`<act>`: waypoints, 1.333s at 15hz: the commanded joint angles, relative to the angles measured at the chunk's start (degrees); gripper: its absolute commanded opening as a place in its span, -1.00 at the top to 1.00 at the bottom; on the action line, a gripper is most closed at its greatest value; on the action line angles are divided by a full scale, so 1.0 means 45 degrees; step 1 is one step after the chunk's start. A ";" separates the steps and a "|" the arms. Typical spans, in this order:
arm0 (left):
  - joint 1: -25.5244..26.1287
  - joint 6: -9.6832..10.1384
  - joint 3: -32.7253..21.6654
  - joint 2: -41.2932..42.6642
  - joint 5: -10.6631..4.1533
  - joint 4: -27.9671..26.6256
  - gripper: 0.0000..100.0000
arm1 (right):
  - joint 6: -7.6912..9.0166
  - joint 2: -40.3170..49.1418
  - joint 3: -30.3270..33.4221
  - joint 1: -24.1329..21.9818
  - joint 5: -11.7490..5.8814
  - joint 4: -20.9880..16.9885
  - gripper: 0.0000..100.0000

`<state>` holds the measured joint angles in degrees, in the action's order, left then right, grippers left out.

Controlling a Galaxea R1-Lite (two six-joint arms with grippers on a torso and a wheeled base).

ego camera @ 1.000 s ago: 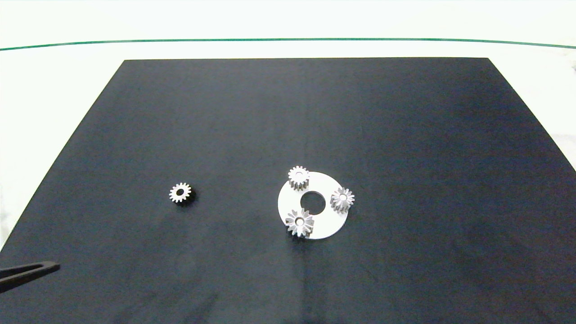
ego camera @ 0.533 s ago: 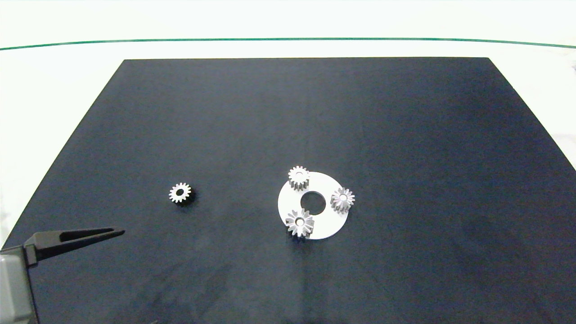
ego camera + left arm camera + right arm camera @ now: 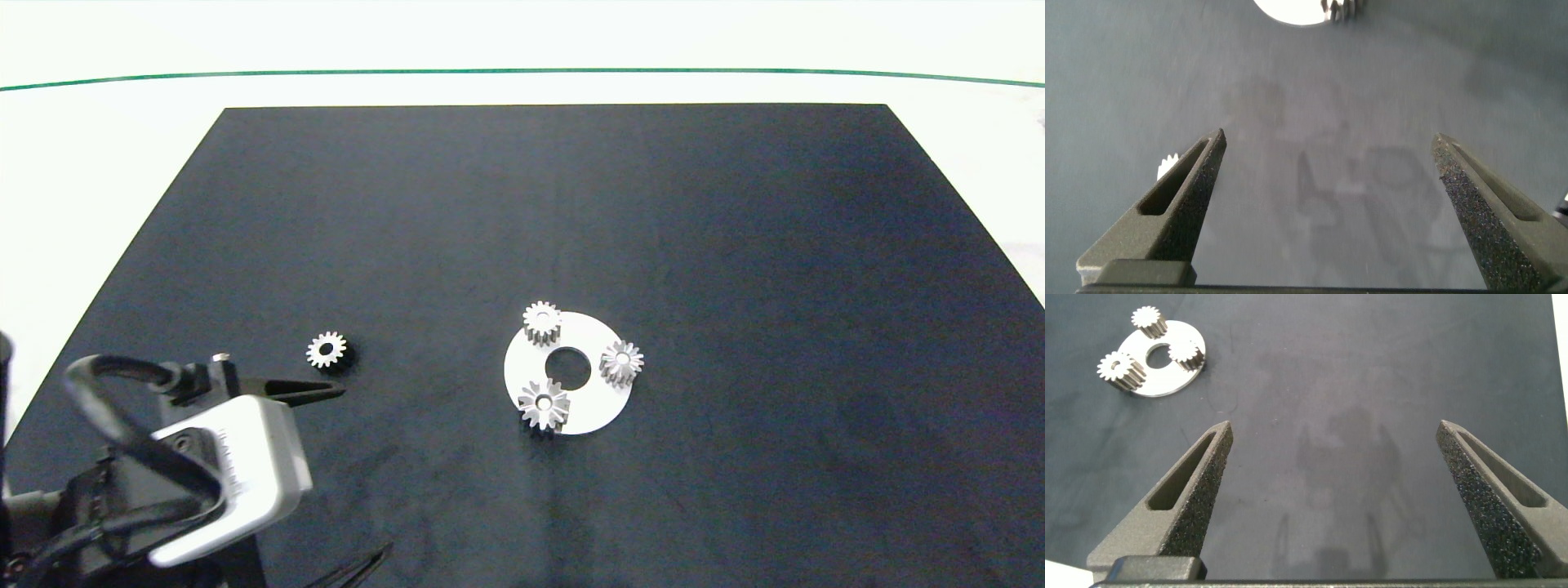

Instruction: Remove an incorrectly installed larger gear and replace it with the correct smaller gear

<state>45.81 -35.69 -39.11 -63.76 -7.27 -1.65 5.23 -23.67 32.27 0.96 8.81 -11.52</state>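
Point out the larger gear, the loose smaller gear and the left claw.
larger gear (image 3: 544,404), head view, centre hub.
smaller gear (image 3: 326,350), head view, top face by its hole.
left claw (image 3: 1327,155), left wrist view, midway between fingertips.

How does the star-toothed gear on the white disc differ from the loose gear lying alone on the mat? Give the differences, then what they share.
The larger gear has long, pointed teeth; the smaller gear has short, blunt ones. The larger gear is wider than the smaller gear. The larger gear sits on the white disc beside two other gears; the smaller gear lies alone on the black mat, near the left gripper. Both are silver, lie flat and have a round centre hole.
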 commanded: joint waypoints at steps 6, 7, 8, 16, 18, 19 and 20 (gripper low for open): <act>0.1245 0.1018 -0.1934 -0.4465 -0.0378 0.1733 -1.00 | 0.0185 -0.0052 -0.0003 0.0587 0.1948 -0.0096 -1.00; 0.1460 0.1311 -0.2247 -0.4836 -0.0456 0.1752 -1.00 | 0.0244 -0.0032 -0.0003 0.1192 0.1948 -0.0135 -1.00; 0.1636 0.1448 -0.2520 -0.5226 -0.0592 0.1772 -1.00 | 0.0381 -0.0071 -0.0003 0.1681 0.1948 -0.0194 -1.00; 0.2007 0.1448 -0.3438 -0.7355 -0.1296 0.3081 -1.00 | 0.0537 -0.0091 -0.0042 0.2325 0.1948 -0.0155 -1.00; 0.2007 0.1467 -0.3556 -0.7765 -0.1315 0.3315 -1.00 | 0.0537 -0.0091 -0.0042 0.2325 0.1948 -0.0135 -1.00; 0.1987 0.1467 -0.3595 -0.7883 -0.1315 0.3334 -1.00 | 0.0537 -0.0091 -0.0022 0.2325 0.1948 -0.0135 -1.00; 0.1948 0.1467 -0.3712 -0.8137 -0.1315 0.3374 -1.00 | 0.0557 -0.0071 -0.0022 0.2325 0.1948 -0.0135 -1.00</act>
<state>54.74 -28.94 -55.39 -98.71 -13.06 13.42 7.61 -24.11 32.11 11.40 17.47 -12.07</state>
